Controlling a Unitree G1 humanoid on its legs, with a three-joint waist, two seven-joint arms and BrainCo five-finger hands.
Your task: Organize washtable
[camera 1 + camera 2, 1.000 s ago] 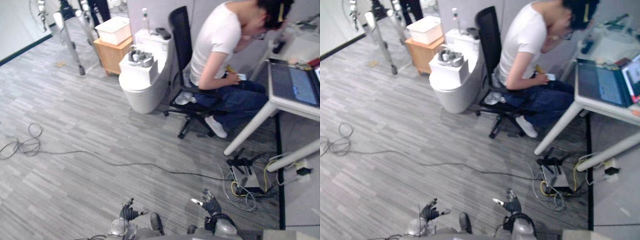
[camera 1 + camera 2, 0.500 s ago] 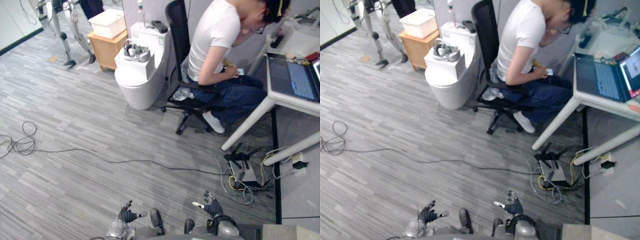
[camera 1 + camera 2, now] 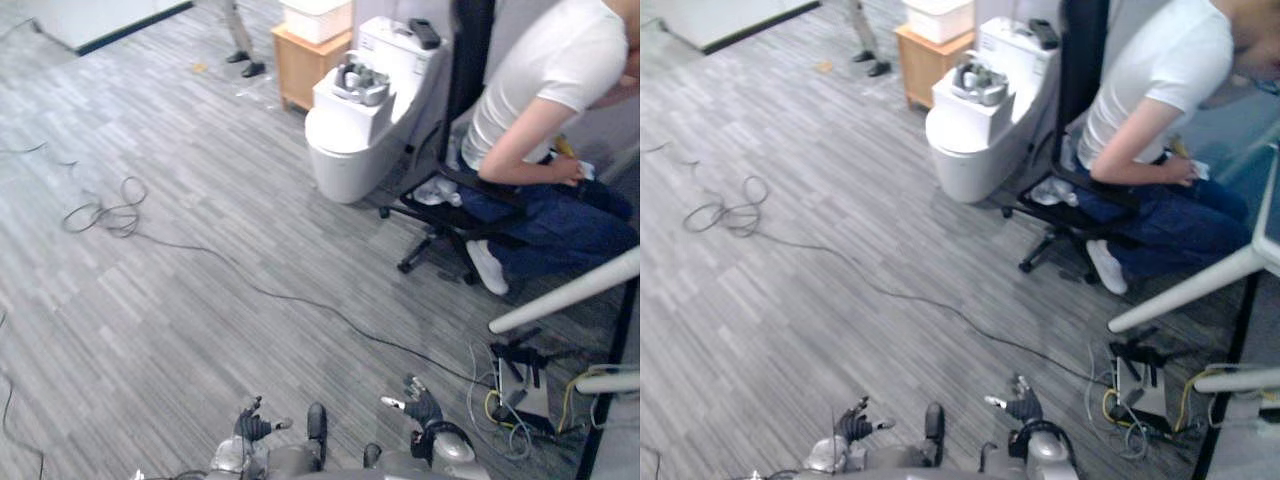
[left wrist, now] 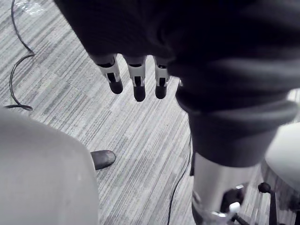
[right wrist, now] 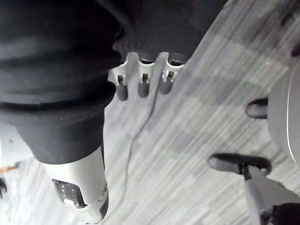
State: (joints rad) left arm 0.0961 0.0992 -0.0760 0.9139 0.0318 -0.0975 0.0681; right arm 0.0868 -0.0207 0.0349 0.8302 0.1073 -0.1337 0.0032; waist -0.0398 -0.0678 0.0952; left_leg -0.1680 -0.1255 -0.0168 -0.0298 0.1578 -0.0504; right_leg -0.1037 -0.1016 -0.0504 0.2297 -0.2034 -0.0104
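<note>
Hanging low over the grey plank floor [image 3: 150, 300], the left hand [image 3: 254, 427] and the right hand [image 3: 421, 406] are both spread loosely, with nothing in either of them. In the left wrist view the fingers [image 4: 136, 84] hang straight down in a row above bare floor. The right wrist view shows the same: straight fingers [image 5: 143, 87], dark tips apart, touching nothing. From the head views the two thumbs point inward toward each other.

Well beyond the fingertips, and out of reach of both hands, stands a white toilet [image 3: 340, 160]. A white box [image 3: 348, 108] sits on its closed lid, holding a cluster of grey metal pieces [image 3: 362, 80] that are too small to tell apart. A dark flat object [image 3: 424, 33] lies on the tank behind it. Just past the toilet, on the left hand's side, is a low wooden cabinet [image 3: 303, 58] with a white bin [image 3: 318, 17] on top. I cannot tell which of these, if any, serves as the wash table.

Ahead of the right hand's fingers a person [image 3: 540, 90] in a white shirt sits bent forward on a black office chair [image 3: 445, 195], close beside the toilet.
</note>
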